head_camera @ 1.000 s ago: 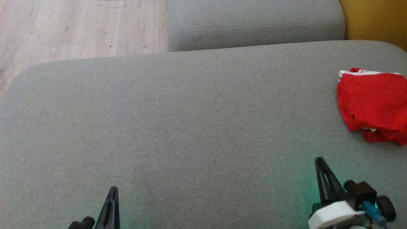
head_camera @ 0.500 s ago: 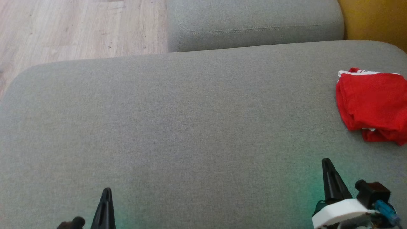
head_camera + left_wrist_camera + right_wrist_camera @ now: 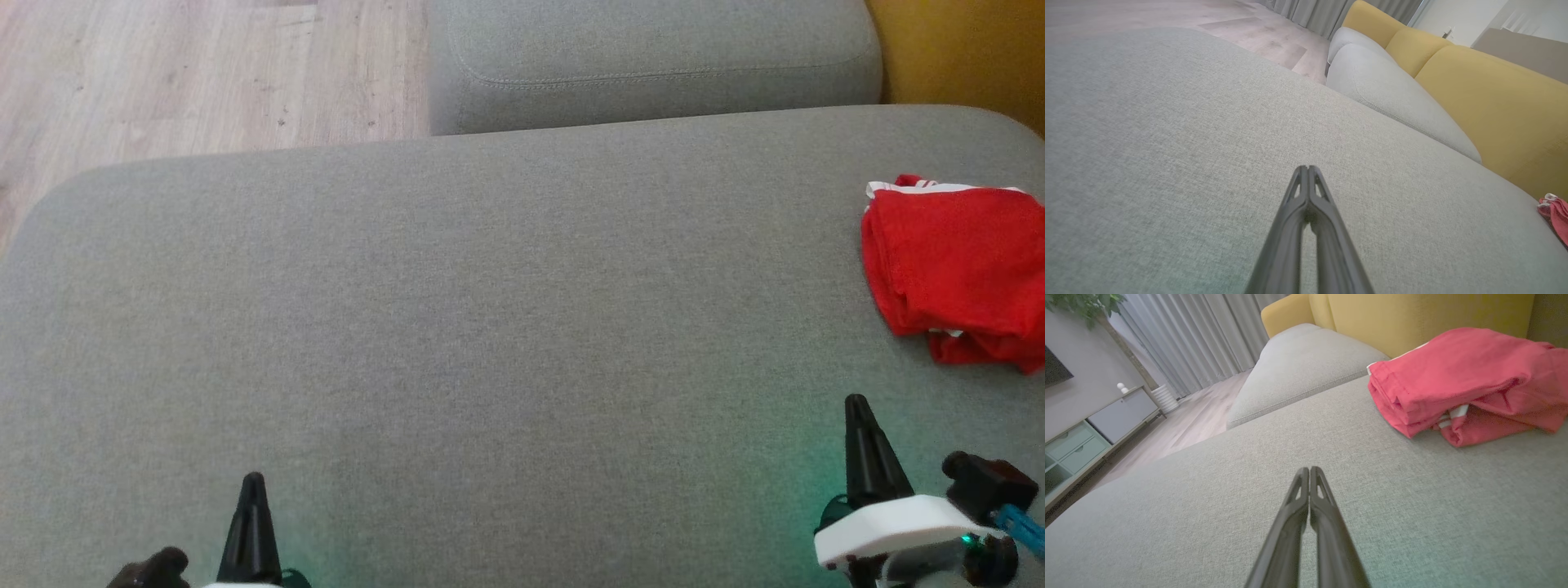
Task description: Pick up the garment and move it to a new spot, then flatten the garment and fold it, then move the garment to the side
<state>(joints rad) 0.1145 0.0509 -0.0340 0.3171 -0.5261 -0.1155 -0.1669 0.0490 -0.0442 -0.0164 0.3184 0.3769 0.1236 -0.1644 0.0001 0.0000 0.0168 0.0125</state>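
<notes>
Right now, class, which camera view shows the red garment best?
The right wrist view: the red garment lies close, its folded layers and white stripes plain on the grey cushion. The head view has it cut by the right edge; the left wrist view catches a sliver.

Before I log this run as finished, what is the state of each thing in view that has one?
garment: roughly folded, lying on the cushion at the robot's right, held by nothing.
left gripper: shut, empty.
right gripper: shut, empty, apart from the garment.
</notes>
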